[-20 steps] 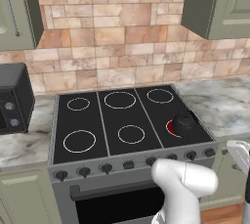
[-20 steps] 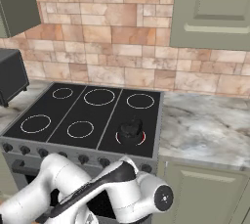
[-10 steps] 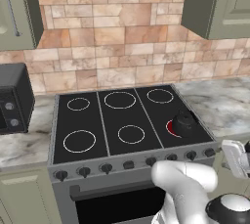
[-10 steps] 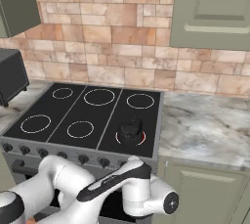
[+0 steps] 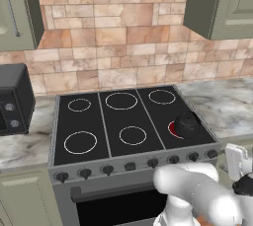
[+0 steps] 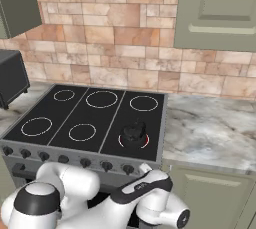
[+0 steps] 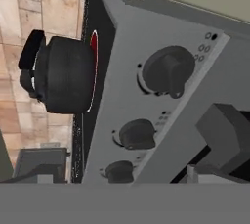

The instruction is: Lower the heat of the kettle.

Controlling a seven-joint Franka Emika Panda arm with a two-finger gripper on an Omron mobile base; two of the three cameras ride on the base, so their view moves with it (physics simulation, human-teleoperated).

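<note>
From the left base view I see the small squat black rounded kettle (image 5: 186,125) on the front right burner of the black glass stovetop (image 5: 111,124), with a red glow showing at its left edge. A row of small black stove dials (image 5: 129,166) runs along the grey front panel below it. My white arm bulks up at the lower right, and its far end reaches the frame's right edge, lower than the kettle and to its right.

In the right base view the kettle (image 6: 134,133) sits on the same burner, ringed by a red arc, nearest the marble counter (image 6: 210,130) to its right. The arm (image 6: 145,195) sweeps across below the dials (image 6: 85,162), in front of the stove.

The hand view is rolled sideways: the kettle (image 7: 61,74) lies at upper left with the red ring behind it, and three dials stand on the grey panel, the largest dial (image 7: 167,71) right of centre. A dark block of the oven door's handle shows at right, close to the panel and apart from the kettle. I take the jaws to be spread wide with nothing between them.
</note>
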